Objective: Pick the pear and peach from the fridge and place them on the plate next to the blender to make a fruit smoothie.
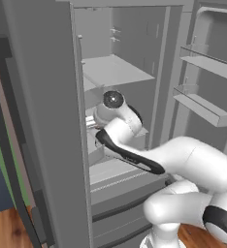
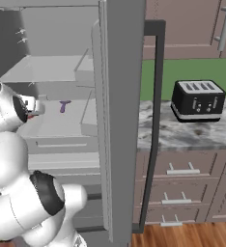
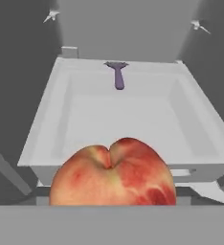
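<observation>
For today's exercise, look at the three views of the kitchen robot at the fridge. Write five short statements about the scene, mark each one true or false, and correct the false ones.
1. The fridge stands with its doors open. True.
2. A peach fills the lower part of the hand view, close in front of the camera. True.
3. The small purple T-shaped object lies at the front edge of the pale shelf tray. False: it lies near the back of the tray.
4. A white kettle stands on the marble counter. False: a black toaster stands there.
5. The robot's arm reaches into the fridge compartment. True.
</observation>
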